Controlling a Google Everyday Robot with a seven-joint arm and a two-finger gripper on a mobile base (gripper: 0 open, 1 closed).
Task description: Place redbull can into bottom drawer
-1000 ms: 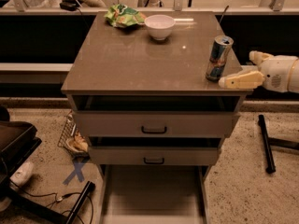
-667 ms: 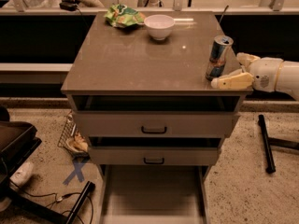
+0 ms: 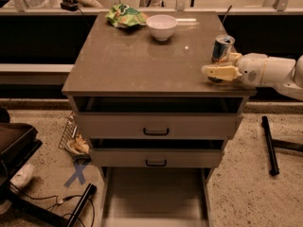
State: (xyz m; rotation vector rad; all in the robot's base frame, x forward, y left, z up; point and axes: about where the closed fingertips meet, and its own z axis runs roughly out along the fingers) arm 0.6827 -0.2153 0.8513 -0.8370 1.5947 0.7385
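Observation:
The redbull can (image 3: 222,45) stands upright near the right edge of the brown cabinet top (image 3: 142,60). My gripper (image 3: 217,64) reaches in from the right at the can's base, open, with one pale finger (image 3: 218,72) in front of the can and the other behind it. The can stands between the jaws on the top. The bottom drawer (image 3: 156,195) is pulled out at floor level below the cabinet front, a shallow light-grey tray with nothing visible in it.
A white bowl (image 3: 161,26) and a green chip bag (image 3: 124,15) lie at the back of the top. Two upper drawers with black handles (image 3: 156,132) are slightly out. A black chair base (image 3: 28,174) stands left, a black bar (image 3: 270,145) lies right.
My gripper has moved left along the cabinet's right edge, from beside the can to straddling its base. The can has not moved.

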